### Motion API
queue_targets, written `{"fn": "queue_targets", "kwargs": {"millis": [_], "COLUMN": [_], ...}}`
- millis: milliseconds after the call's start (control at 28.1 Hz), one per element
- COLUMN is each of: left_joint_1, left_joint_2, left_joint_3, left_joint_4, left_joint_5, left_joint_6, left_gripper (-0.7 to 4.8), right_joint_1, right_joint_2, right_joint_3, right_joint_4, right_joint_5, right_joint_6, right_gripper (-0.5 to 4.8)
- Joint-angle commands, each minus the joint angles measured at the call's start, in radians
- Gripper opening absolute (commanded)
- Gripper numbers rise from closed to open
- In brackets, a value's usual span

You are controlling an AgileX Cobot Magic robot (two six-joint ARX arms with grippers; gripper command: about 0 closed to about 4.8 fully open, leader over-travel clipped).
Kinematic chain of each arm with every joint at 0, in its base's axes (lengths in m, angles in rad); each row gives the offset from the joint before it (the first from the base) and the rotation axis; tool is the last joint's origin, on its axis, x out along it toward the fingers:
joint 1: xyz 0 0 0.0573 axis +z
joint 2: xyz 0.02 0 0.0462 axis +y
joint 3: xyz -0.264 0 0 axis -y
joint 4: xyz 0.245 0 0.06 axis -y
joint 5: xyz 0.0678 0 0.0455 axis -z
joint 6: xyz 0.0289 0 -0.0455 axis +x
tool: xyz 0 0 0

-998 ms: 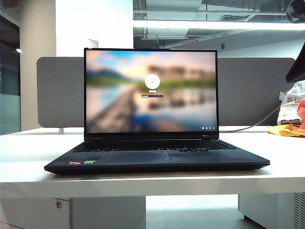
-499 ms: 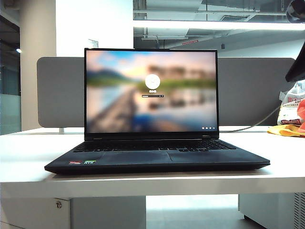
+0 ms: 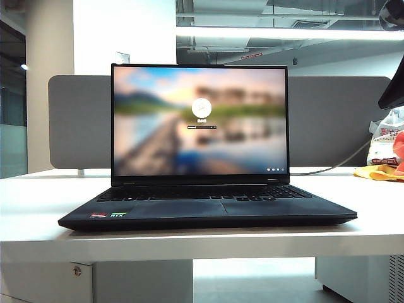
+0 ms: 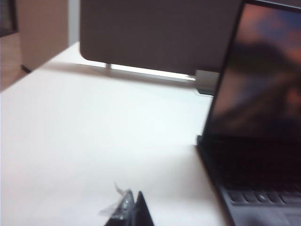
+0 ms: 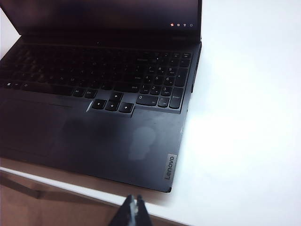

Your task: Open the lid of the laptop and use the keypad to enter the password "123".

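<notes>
The black laptop [image 3: 208, 207] sits open in the middle of the white table [image 3: 38, 208]. Its lid [image 3: 201, 120] stands upright and the screen shows a blurred lock picture with a password box. The keypad [image 3: 202, 192] lies bare, with nothing touching it. In the right wrist view my right gripper [image 5: 134, 203] is shut and empty, hanging just off the table's front edge near the laptop's corner, with the keypad [image 5: 94, 70] and its number block [image 5: 162, 82] beyond. My left gripper [image 4: 133, 200] is shut and empty over bare table beside the laptop's [image 4: 254, 188] side edge.
A grey divider panel [image 3: 341, 120] stands behind the laptop. A cable [image 3: 334, 165] runs along the table toward bags and yellow cloth [image 3: 385, 158] at the back right. A dark object [image 3: 394, 88] juts in at the upper right edge.
</notes>
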Motion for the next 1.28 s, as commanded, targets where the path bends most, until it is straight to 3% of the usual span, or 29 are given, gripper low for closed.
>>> {"fn": "queue_targets", "kwargs": {"millis": [36,570,1283], "left_joint_1": [-0.025,-0.028,-0.028], "left_joint_2": [0.0,0.0,0.0], "left_joint_3": [0.0,0.0,0.0], "left_joint_4": [-0.051,-0.09,-0.108], "left_joint_5": [0.0,-0.034,-0.004], "left_joint_6": [0.028,0.031,-0.003], "left_gripper": [-0.06,-0.06,-0.06], "right_joint_1": [0.0,0.0,0.0], "right_joint_2": [-0.001,-0.001,-0.001], "right_joint_3": [0.005,0.005,0.005], "right_joint_4": [0.017,0.017,0.017], "right_joint_5": [-0.001,-0.001,-0.001], "right_joint_6": [0.003,0.003,0.003], "right_gripper": [-0.01,-0.01,-0.01]}}
